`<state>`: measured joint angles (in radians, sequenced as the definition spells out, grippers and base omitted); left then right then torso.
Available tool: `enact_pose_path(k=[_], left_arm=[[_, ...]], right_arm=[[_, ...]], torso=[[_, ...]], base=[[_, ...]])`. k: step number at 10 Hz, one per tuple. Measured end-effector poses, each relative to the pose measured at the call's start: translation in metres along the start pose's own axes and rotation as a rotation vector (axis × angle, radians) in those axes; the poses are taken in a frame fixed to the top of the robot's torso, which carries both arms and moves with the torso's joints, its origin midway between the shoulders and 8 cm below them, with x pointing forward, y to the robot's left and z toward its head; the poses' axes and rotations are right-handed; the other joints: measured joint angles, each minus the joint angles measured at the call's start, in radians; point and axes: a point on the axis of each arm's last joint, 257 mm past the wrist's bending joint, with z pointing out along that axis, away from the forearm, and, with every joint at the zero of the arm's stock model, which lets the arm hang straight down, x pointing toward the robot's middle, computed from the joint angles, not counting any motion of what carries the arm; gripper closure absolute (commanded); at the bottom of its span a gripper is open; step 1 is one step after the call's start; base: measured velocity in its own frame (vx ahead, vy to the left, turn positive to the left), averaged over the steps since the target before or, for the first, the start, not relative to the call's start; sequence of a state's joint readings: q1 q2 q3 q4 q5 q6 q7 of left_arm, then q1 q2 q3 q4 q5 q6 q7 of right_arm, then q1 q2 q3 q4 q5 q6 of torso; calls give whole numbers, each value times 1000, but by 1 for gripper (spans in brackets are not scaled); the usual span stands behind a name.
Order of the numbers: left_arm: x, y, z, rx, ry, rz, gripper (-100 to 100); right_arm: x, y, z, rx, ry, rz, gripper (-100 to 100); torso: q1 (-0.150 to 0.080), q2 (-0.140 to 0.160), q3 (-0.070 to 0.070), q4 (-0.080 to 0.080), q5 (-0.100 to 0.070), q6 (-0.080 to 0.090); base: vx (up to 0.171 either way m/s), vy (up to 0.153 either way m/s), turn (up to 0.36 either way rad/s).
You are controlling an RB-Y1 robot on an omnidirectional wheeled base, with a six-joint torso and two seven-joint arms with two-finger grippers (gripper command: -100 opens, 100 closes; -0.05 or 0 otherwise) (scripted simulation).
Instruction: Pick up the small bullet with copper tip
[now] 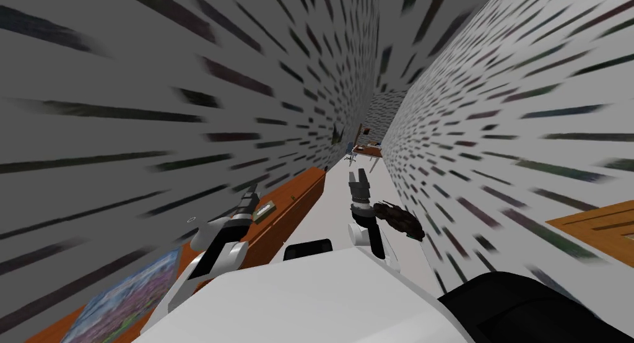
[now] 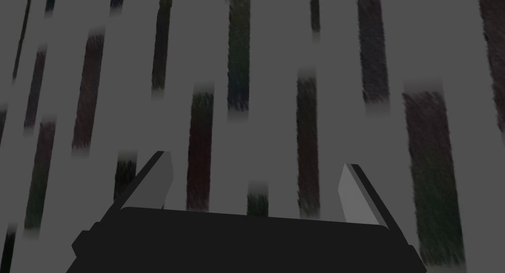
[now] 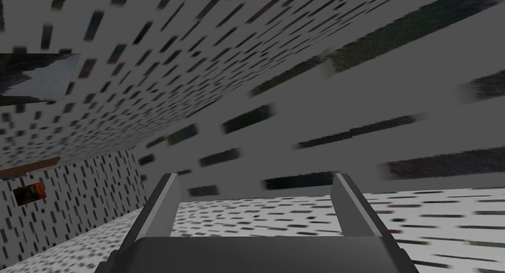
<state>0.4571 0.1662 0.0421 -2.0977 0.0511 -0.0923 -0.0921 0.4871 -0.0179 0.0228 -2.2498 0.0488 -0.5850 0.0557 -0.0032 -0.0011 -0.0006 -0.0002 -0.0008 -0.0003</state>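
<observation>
One candidate only for the small bullet: a tiny dark speck (image 1: 292, 200) on the long orange-brown wooden counter (image 1: 306, 187), ahead of the left tool (image 1: 251, 195) and slightly to its right. It's too small to confirm a copper tip, so treat it as unverified.

- A flat grey-green box (image 1: 263, 210) sits on the same counter, just beside the left tool on the speck's side. My guess is the two belong together, which is why I'd look there first.
- Left tool: fingers spread wide, nothing between them. It hangs over the counter but aims at the wall above it, not at the top surface. I read that as a transit pose, not a grasp pose. It needs to pitch down before any approach.
- The counter runs along the left wall, so the left arm looks like the natural one for the reach.
- Right tool (image 3: 256, 179): fully spread and empty, held forward over the plain pale floor, well apart from the counter. It's likely parked there to stay out of the way.
- A dark brown lumpy object (image 1: 399, 218) lies on the floor behind the right tool, beside that forearm. It's irrelevant, but watch it if the elbow swings.
- A colourful printed sheet (image 1: 124, 296) covers the near end of the counter, well behind the left tool.

Risk: the target is tiny and the fingers are thin blades, so alignment tolerance is low.
</observation>
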Motion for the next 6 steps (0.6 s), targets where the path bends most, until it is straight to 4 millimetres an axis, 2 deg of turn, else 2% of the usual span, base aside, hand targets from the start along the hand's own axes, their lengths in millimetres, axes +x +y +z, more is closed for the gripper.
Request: enact_pose_path(k=[6], left_arm=[[9, 86, -9, -242, 49, 34, -100]], right_arm=[[0, 0, 0, 0, 0, 0, 0]], torso=[[1, 0, 0, 0, 0, 0]], base=[[19, -38, -139]])
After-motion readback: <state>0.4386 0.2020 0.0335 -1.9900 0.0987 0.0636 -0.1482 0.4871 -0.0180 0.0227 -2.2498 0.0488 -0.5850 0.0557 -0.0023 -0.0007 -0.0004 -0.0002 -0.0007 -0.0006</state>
